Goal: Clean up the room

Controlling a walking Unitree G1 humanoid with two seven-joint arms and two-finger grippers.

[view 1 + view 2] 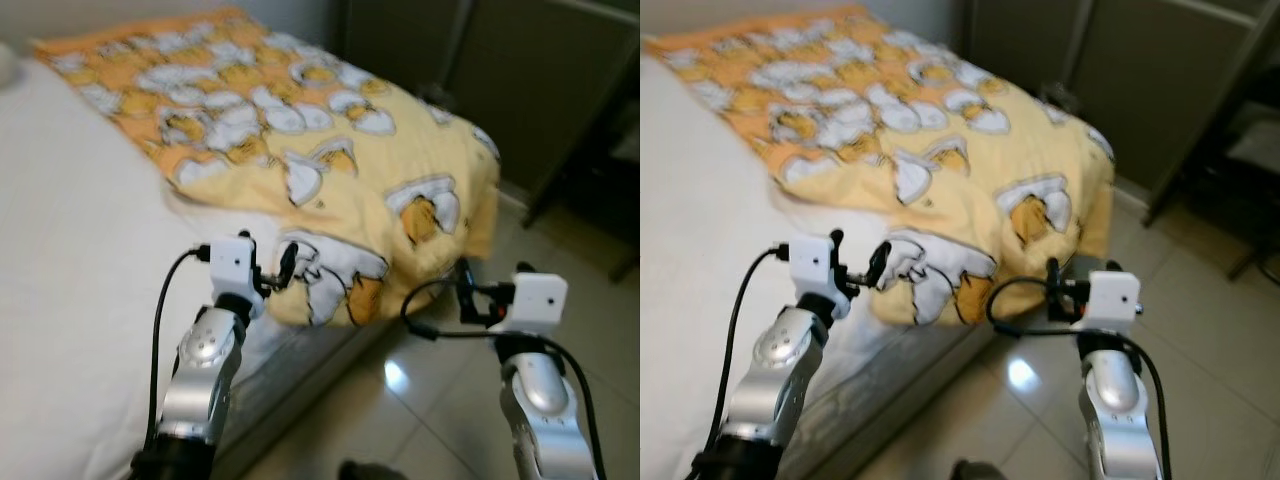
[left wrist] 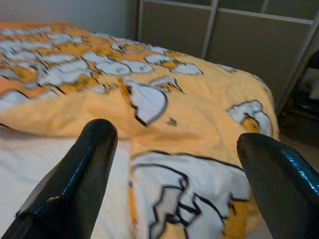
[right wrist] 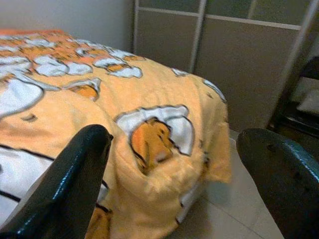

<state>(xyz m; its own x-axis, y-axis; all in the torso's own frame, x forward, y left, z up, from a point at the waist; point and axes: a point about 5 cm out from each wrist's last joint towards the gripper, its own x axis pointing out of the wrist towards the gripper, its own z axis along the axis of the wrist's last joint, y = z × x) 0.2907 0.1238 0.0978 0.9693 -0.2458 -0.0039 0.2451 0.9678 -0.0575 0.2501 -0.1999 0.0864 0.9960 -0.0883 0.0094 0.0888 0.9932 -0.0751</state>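
Two grippers, seemingly spread, facing yellow blanket (image 1: 330, 150) on bed (image 1: 70, 260).

head views look down; wrist views share the blanket (image 2: 199, 124).

Yellow patterned blanket (image 1: 940, 170) on bed (image 1: 700, 250), left pincer (image 1: 862, 262) at its edge

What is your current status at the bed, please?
Left end effector open, at blanket edge. Right end effector open, over floor beside bed. Yellow blanket bunched across mattress corner. Nothing blocking.
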